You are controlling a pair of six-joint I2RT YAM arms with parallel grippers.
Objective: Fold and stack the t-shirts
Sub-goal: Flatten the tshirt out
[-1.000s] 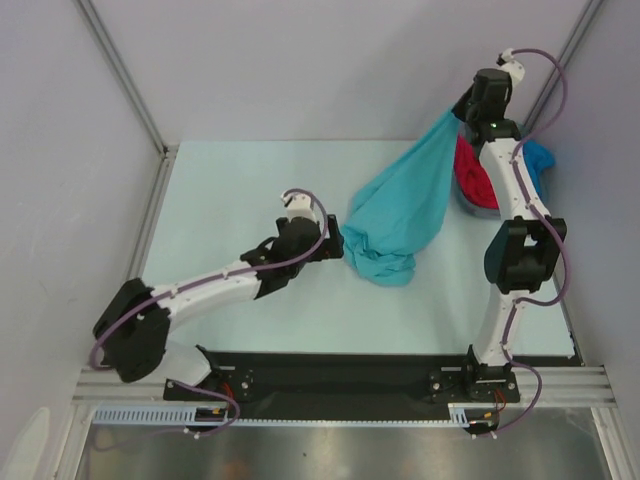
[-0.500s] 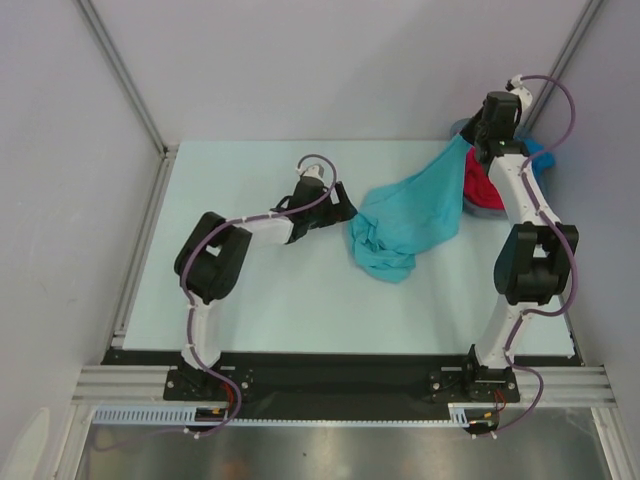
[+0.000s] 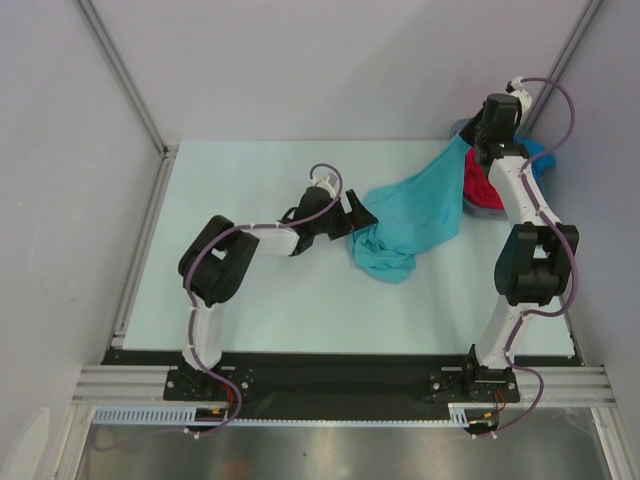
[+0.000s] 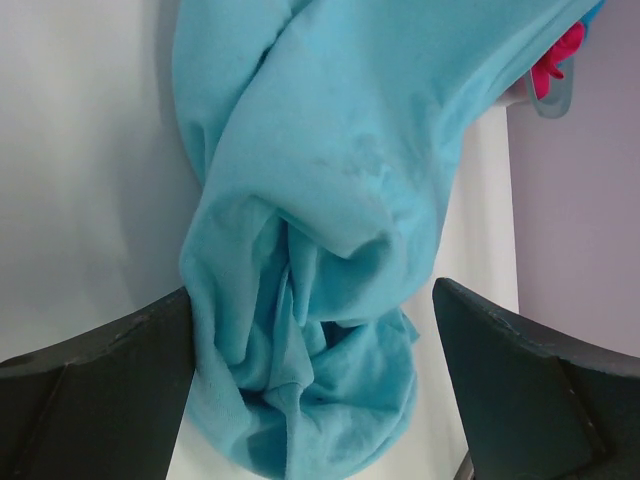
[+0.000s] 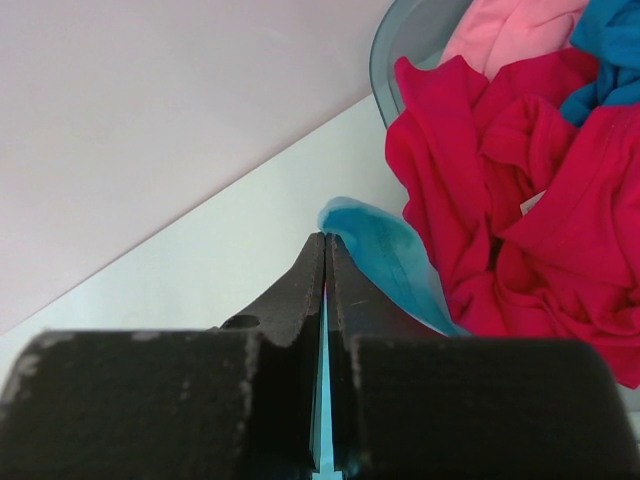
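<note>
A teal t-shirt (image 3: 412,212) stretches from a bunched heap on the table up to the back right. My right gripper (image 3: 472,138) is shut on its top edge there. In the right wrist view the closed fingers (image 5: 327,238) pinch a thin teal hem (image 5: 385,250). My left gripper (image 3: 362,222) stands open at the heap's left side. In the left wrist view its two dark fingers straddle the crumpled teal end (image 4: 312,300), the left one touching the cloth. Red (image 5: 500,200), pink (image 5: 510,30) and blue (image 5: 610,40) t-shirts lie in the basket.
The grey-blue basket (image 3: 461,127) sits at the table's back right corner, beside the right arm, with the red shirt (image 3: 478,185) and the blue one (image 3: 540,155) spilling over it. Walls with metal rails close the table at the left, back and right.
My left arm has reached right, bringing its open gripper up to the teal heap. My right gripper has moved lower.
</note>
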